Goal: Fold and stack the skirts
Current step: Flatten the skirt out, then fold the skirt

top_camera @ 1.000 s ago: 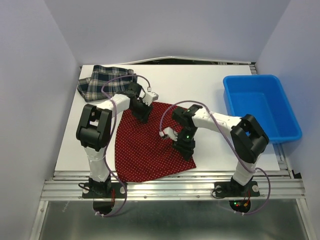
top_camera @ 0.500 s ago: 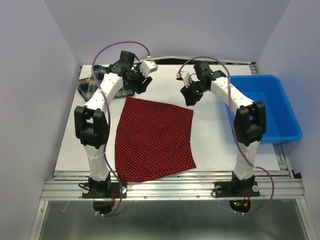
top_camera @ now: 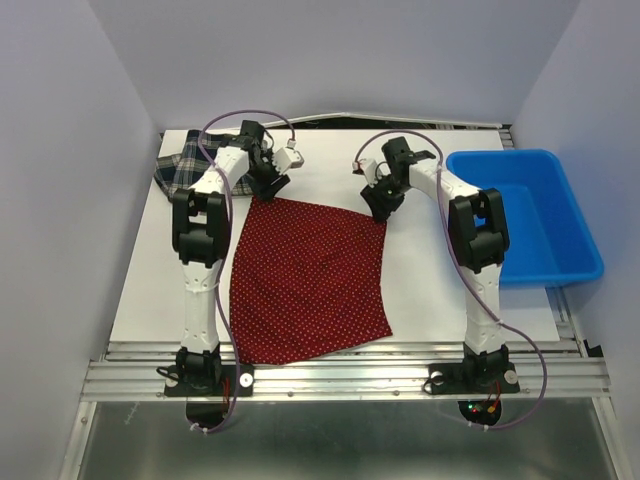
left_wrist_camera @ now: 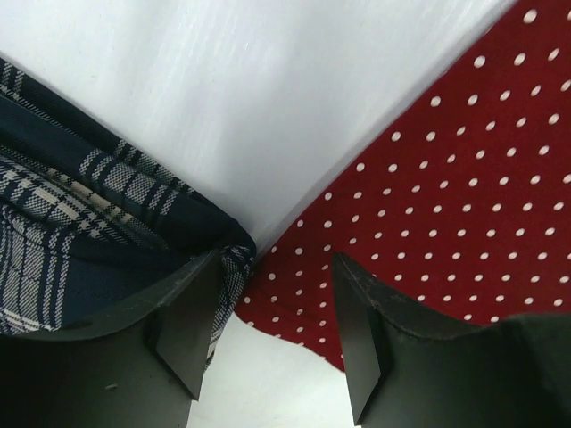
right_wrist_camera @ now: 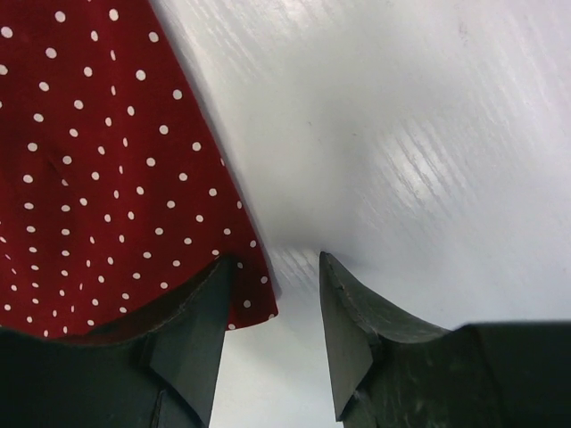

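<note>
CHANGE: both arms moved to upper corners of flat red polka-dot cloth skirt | left gripper, right gripper: parted, empty, straddling corners | JUDGEMENT: fold grasp imminent

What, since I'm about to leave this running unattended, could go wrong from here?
1. The open left claw straddles a corner of the red skirt just where the plaid skirt lies against it, so closing could pinch both.
2. The open right claw has only the very tip of the red corner between its fingers, so the grip may miss or slip.
</note>
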Robot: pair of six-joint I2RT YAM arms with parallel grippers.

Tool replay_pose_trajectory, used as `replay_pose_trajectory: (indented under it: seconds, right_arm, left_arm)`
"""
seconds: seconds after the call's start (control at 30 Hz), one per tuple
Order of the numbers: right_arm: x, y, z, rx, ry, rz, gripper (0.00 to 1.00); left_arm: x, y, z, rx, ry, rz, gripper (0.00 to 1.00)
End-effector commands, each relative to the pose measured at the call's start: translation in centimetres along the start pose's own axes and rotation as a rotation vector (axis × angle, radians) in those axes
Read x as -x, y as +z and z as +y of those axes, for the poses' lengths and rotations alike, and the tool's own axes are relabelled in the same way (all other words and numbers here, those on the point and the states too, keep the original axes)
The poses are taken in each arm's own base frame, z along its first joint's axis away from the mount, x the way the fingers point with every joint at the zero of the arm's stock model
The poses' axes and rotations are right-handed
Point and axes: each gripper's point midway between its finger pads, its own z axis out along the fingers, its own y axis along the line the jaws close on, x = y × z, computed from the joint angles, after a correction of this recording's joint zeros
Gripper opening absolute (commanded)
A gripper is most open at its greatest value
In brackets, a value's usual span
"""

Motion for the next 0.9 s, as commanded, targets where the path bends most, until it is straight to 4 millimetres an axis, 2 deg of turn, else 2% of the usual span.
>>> replay_pose_trajectory:
  seconds: [0.0,0.23,0.37,0.57,0.67,0.77,0.8,0.87]
  right_arm:
    - [0.3,0.1,0.6,0.05,-0.039,-0.01,0.49]
    - [-0.3,-0.6,1.6,0.091,-0.066,0.002,0.48]
    - [-0.8,-1.0,2.3,0.129,-0.085,0.027,0.48]
    - [-1.8,-1.6,3.1,0.167,-0.107,0.063,0.47]
    - [-2.4,-2.0,2.6,0.165,-0.094,0.071,0.47]
    - [-2.5,-2.1,2.2,0.164,-0.088,0.063,0.39]
    - [-2.5,-1.9,2.1,0.162,-0.088,0.063,0.31]
    - [-2.3,-1.8,1.9,0.156,-0.086,0.061,0.22]
  left_arm:
    - [0.1,-2.4,1.0,0.04,0.1,0.013,0.63]
    - [-1.7,-0.6,0.2,-0.019,0.153,0.068,0.6]
    - [-2.7,-0.1,-0.7,-0.063,0.17,0.089,0.49]
    - [-2.3,-0.5,-2.4,-0.125,0.224,0.054,0.45]
    - [-2.2,-0.5,-2.3,-0.125,0.238,0.063,0.45]
    - [-2.2,-0.3,-2.1,-0.121,0.242,0.073,0.39]
    - [-1.9,-0.3,-2.0,-0.116,0.244,0.069,0.37]
    - [-1.3,-0.6,-1.6,-0.097,0.244,0.053,0.35]
